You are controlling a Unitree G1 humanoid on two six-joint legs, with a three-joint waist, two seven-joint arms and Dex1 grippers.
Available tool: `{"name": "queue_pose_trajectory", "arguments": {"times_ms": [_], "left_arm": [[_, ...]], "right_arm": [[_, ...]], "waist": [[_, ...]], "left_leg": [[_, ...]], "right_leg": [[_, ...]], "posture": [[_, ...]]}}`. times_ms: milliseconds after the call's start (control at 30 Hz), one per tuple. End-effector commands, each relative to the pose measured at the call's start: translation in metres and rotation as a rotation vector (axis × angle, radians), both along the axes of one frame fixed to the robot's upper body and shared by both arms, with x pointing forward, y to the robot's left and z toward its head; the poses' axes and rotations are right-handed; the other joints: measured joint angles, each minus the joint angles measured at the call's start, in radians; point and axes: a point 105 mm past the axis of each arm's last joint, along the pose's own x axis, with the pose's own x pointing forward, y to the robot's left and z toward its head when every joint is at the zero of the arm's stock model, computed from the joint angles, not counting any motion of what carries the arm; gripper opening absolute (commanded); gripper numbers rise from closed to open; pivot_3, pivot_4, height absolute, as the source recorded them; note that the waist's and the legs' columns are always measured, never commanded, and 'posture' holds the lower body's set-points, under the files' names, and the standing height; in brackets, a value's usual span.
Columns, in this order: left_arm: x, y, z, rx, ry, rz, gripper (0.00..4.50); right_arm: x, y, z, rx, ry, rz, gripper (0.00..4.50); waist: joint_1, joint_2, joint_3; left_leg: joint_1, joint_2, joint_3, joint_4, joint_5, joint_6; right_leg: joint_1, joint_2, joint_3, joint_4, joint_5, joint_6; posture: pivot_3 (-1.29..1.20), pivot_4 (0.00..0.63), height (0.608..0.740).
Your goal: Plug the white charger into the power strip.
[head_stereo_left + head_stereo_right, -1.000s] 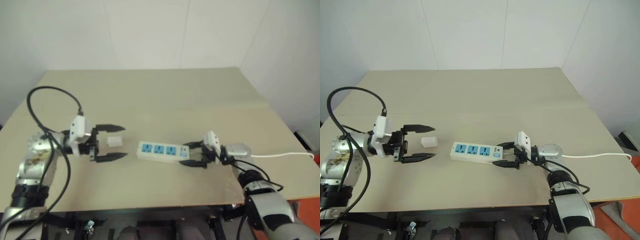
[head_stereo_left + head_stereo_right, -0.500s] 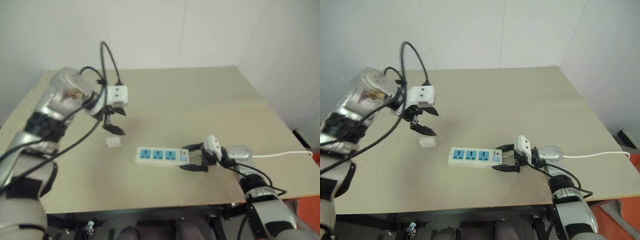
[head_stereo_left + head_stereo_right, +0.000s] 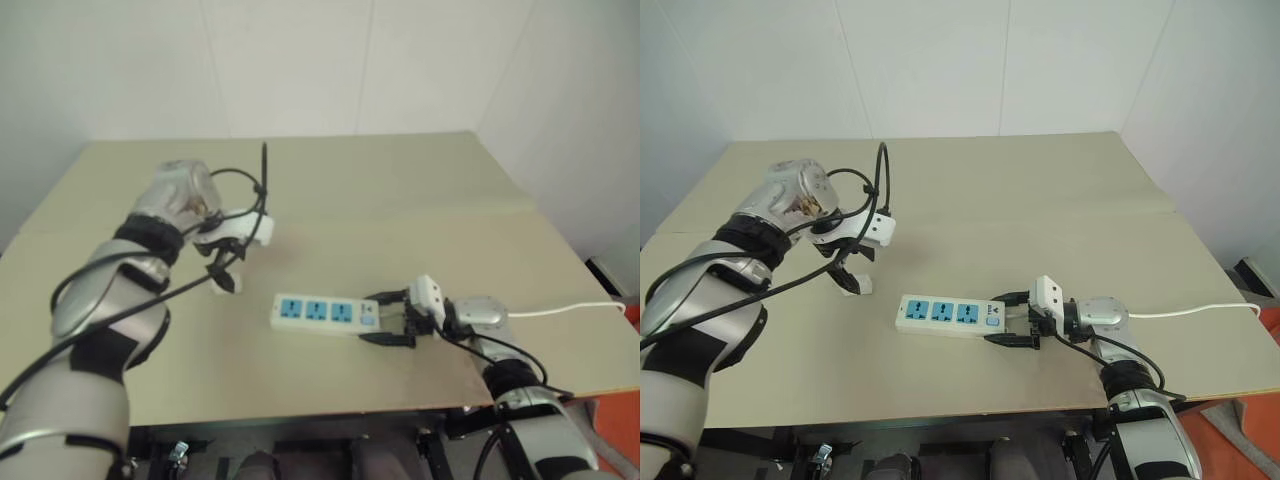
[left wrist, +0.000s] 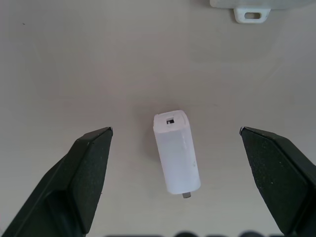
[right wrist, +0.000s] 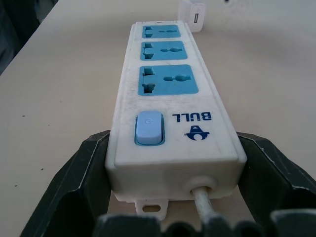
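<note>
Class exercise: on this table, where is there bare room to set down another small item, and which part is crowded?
Bare: the whole far half of the table, beyond both arms, and the front strip near its edge. Crowded: the middle band, where the left gripper hangs open over the white charger and the right gripper brackets the power strip.

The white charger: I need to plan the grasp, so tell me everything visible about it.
The small white cube-like plastic charger is a smooth, rounded block lying on its side on the beige table. One end face has a small rectangular port; a metal prong shows at the other end. It lies apart from the long white power strip, off the end away from the switch. The open left gripper hangs above, fingers either side; nothing but the table touches it.
</note>
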Motion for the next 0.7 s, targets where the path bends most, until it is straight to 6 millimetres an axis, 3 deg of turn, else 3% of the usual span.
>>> {"name": "queue_pose_trajectory", "arguments": {"times_ms": [33,333,700], "left_arm": [[0.006,0.002,0.006,0.022,-0.045,0.009,4.5],[0.008,-0.001,-0.015,0.06,-0.032,0.022,4.5],[0.009,-0.002,-0.022,0.07,-0.021,0.019,4.5]], "right_arm": [[-0.004,0.003,-0.007,-0.029,0.02,0.009,3.41],[-0.004,0.001,-0.009,-0.043,0.025,-0.001,3.41],[-0.006,-0.001,-0.014,-0.061,0.033,-0.01,3.41]], "waist": [[0.0,0.0,0.0],[-0.001,0.0,0.0],[0.0,0.0,0.0]], "left_leg": [[0.0,0.0,0.0,0.0,0.0,0.0],[0.001,0.0,0.0,0.0,0.0,0.0],[0.001,0.0,0.0,0.0,0.0,0.0]], "right_leg": [[0.0,0.0,0.0,0.0,0.0,0.0],[0.0,0.0,0.0,0.0,0.0,0.0],[0.001,0.0,0.0,0.0,0.0,0.0]], "posture": [[0.0,0.15,0.74],[0.0,0.15,0.74],[0.0,0.15,0.74]]}}
